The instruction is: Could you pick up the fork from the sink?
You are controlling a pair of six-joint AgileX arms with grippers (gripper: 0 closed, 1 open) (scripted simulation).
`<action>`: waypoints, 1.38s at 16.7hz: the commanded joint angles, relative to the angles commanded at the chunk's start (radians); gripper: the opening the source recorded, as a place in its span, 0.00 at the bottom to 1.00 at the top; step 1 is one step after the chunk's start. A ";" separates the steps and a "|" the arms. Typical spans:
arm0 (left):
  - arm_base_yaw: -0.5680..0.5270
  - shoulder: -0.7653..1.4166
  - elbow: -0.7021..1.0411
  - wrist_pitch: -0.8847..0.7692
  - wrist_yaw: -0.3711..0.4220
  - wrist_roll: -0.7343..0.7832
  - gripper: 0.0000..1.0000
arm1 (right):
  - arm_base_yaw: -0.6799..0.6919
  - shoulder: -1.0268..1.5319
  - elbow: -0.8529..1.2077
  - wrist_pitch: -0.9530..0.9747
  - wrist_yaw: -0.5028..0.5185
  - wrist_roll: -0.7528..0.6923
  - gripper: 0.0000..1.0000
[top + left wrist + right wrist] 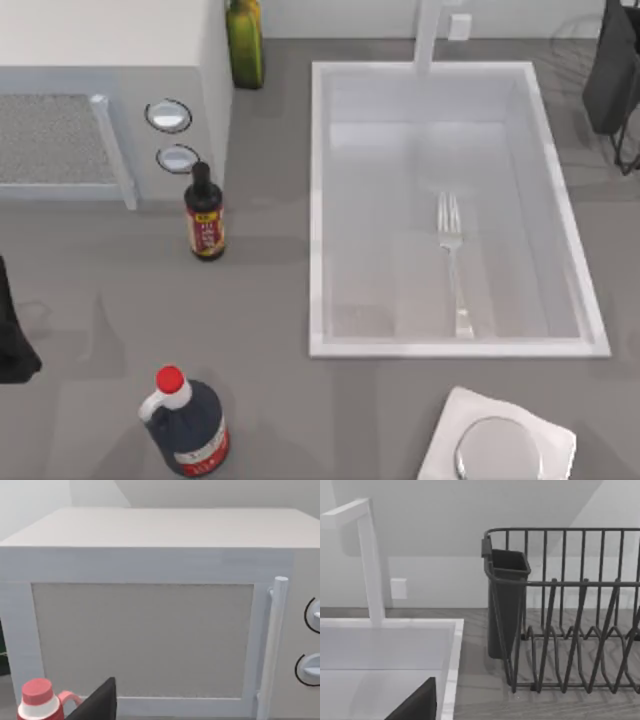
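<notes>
The fork (452, 262) lies flat on the floor of the sink (318, 210), right of its middle, tines toward the faucet (428, 35) and handle toward the near wall. In the right wrist view the sink's rim (451, 670) and the faucet (370, 560) show, with a dark part of my right gripper (415, 705) at the frame's lower edge. My left arm (10, 335) sits at the table's left edge, far from the sink. A dark part of my left gripper (95, 705) faces the microwave door (142, 640).
A microwave (100, 120) fills the back left, with a green bottle (245, 42) to its right and a small dark sauce bottle (204, 213) in front. A red-capped jug (183, 425) stands front left. A white plate with a bowl (497, 448) sits front right. A dish rack (570, 615) stands right of the sink.
</notes>
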 joint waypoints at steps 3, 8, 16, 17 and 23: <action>0.000 0.000 0.000 0.000 0.000 0.000 1.00 | 0.001 0.009 0.008 -0.005 0.000 0.002 1.00; 0.000 0.000 0.000 0.000 0.000 0.000 1.00 | 0.031 0.203 0.177 -0.105 0.001 0.032 1.00; 0.000 0.000 0.000 0.000 0.000 0.000 1.00 | 0.135 0.875 0.761 -0.456 0.002 0.141 1.00; 0.000 0.000 0.000 0.000 0.000 0.000 1.00 | 0.150 0.976 0.849 -0.508 0.003 0.158 1.00; 0.000 0.000 0.000 0.000 0.000 0.000 1.00 | 0.245 1.593 1.381 -0.828 0.004 0.258 1.00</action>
